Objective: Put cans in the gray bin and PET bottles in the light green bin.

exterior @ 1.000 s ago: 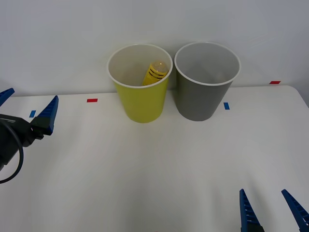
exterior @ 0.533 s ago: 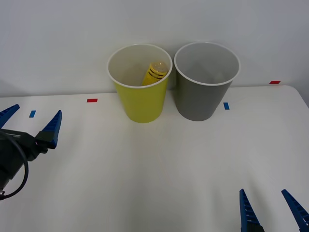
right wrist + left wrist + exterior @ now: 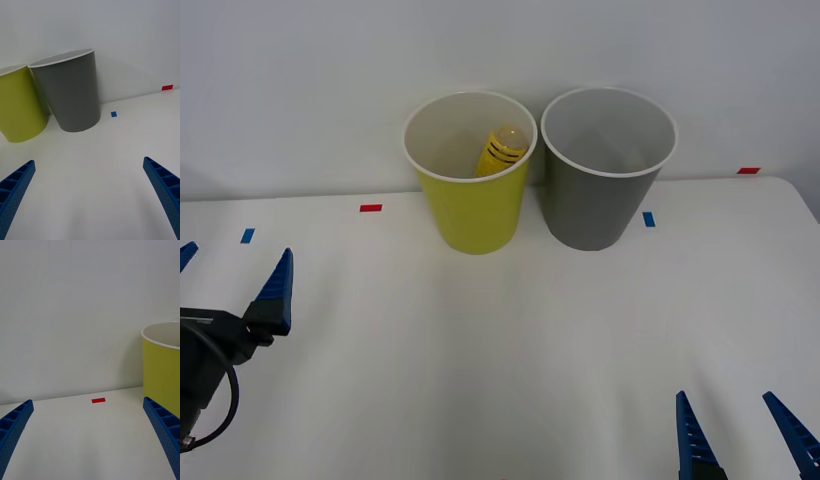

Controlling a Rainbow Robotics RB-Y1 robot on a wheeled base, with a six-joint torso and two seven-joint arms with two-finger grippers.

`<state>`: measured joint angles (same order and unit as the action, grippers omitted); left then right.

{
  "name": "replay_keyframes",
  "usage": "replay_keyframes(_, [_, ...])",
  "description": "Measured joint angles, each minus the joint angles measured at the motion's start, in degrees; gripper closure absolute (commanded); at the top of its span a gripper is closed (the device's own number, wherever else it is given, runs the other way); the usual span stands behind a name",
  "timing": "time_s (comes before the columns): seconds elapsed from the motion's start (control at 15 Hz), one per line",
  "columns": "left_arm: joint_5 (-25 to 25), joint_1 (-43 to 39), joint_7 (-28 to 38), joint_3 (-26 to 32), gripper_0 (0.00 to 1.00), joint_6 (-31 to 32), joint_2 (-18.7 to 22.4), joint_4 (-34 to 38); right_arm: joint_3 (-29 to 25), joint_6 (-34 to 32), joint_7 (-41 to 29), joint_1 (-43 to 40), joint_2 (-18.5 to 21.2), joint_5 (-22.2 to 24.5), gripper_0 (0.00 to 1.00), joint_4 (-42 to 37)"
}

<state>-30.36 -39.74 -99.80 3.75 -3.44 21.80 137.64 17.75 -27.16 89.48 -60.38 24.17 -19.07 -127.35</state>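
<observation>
At the near left edge of the tabletop [image 3: 500, 330] we see the left gripper [image 3: 230, 280], its fingers spread apart and empty. Well beyond it, at the far side, stands the light green bin [image 3: 471, 170], with the PET bottle [image 3: 501, 150] leaning inside. Just right of it stands the gray bin [image 3: 607, 166]. Near right, the right gripper [image 3: 745, 432] hovers, fingers apart, holding nothing.

White table [image 3: 510, 340] abuts a plain white wall [image 3: 330, 80]; 2 red and 2 blue tape marks on it.
</observation>
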Motion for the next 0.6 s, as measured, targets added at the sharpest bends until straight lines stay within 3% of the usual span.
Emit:
replay_keyframes(0.33, [2.35,-7.24,0.56,-6.65,0.00,16.59,4.13,-8.07,0.00,0.00,-0.01,0.00,0.00,0.00,0.00,0.00])
replay_keyframes(0.6, [3.86,-10.23,0.52,-10.18,0.00,21.42,5.41,-11.01,0.00,0.00,-0.01,0.00,0.00,0.00,0.00,0.00])
